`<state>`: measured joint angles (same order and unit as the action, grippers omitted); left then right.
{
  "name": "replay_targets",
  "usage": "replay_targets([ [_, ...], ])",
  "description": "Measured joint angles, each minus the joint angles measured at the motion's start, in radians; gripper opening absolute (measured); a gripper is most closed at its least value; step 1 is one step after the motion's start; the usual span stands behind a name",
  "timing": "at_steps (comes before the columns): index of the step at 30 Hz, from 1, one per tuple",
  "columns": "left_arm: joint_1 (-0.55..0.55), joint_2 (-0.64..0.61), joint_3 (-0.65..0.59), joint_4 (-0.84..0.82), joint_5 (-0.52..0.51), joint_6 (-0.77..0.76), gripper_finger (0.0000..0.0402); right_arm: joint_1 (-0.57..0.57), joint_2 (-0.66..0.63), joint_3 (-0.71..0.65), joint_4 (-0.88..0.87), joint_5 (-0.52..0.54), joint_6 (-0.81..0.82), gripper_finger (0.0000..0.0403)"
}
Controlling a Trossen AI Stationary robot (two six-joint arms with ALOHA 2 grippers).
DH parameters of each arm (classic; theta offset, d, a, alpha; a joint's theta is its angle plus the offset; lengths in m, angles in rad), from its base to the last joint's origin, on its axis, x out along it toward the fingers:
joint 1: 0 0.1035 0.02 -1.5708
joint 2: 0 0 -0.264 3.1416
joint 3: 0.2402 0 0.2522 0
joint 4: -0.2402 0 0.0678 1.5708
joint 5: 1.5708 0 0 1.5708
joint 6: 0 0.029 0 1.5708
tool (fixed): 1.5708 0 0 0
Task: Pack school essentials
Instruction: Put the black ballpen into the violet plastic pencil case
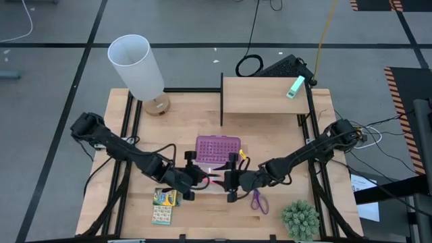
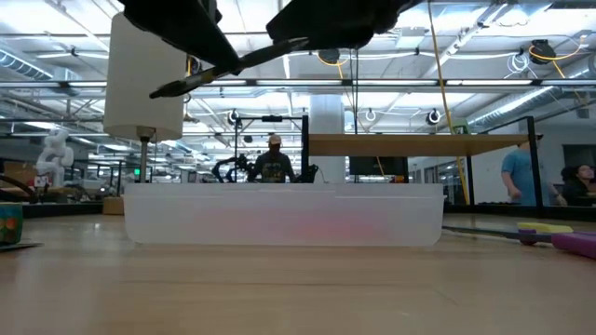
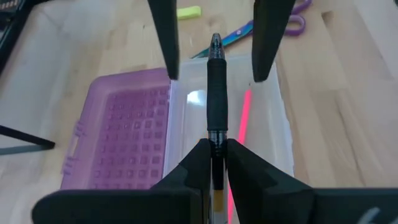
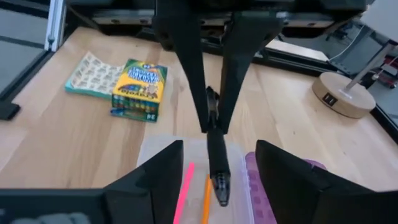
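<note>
On a wooden table (image 1: 270,128) in a lab hall, the left gripper (image 3: 212,155) clamps a dark pen (image 3: 216,93) lengthwise above the clear case (image 3: 267,124) — poised for a handover — while the right gripper (image 4: 214,165), fingers apart, faces it across the case

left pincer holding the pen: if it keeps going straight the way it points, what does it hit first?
Most likely the right pincer: the left pincer, shut on the black pen, points straight at it above the clear case. The pen tip looks nearly between those fingers; depth is unclear.
</note>
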<state>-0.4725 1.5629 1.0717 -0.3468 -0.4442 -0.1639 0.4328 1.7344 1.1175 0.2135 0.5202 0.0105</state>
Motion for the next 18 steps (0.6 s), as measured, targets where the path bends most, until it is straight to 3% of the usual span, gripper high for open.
replay_targets([
  [18, 0.003, 0.007, 0.005, -0.001, 0.001, 0.005, 0.0047, 0.000, 0.000, 0.000, -0.015, -0.001, 0.004, 0.0063],
])
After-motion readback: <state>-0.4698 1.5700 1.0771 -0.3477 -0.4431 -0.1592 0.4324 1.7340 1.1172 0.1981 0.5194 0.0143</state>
